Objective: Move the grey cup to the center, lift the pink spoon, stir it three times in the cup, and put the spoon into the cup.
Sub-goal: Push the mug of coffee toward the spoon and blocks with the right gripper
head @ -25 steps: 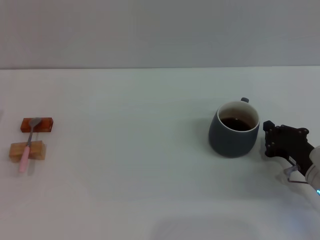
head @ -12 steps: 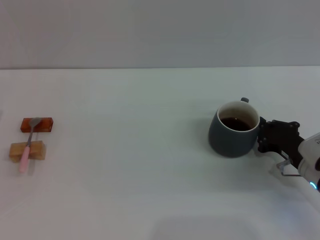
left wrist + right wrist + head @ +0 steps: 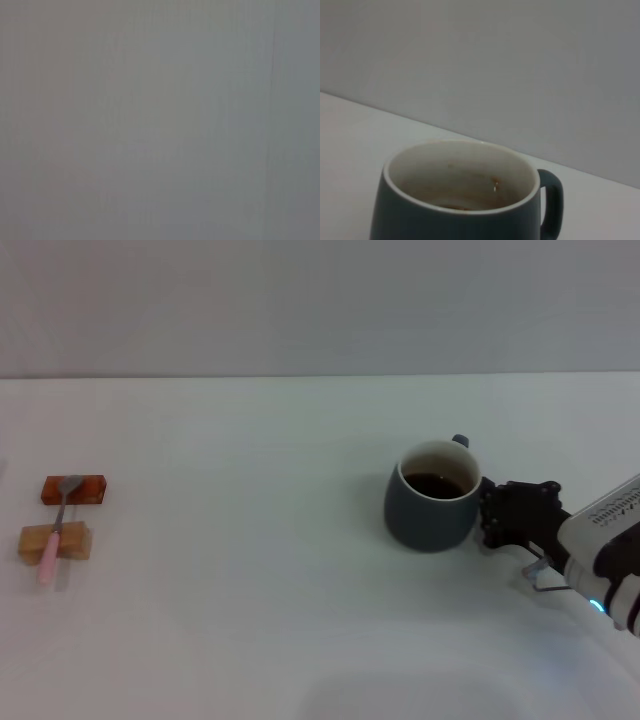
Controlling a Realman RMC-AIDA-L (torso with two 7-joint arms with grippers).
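The grey cup (image 3: pixel 432 498) is stood upright on the white table (image 3: pixel 250 620), right of the table's middle, with dark liquid visible inside and its loop handle turned toward the far side. The right gripper (image 3: pixel 500 517) is pressed against the cup's right wall at table height; it is shut, and no grasp of the cup is shown. In the right wrist view the cup (image 3: pixel 460 200) is seen close up, its white inside showing and its handle sticking out to the right. The pink spoon (image 3: pixel 55 530) is located far to the left, laid across a wooden block (image 3: pixel 55 542) and a reddish-brown block (image 3: pixel 75 489), with the bowl on the latter. The left gripper is not in view.
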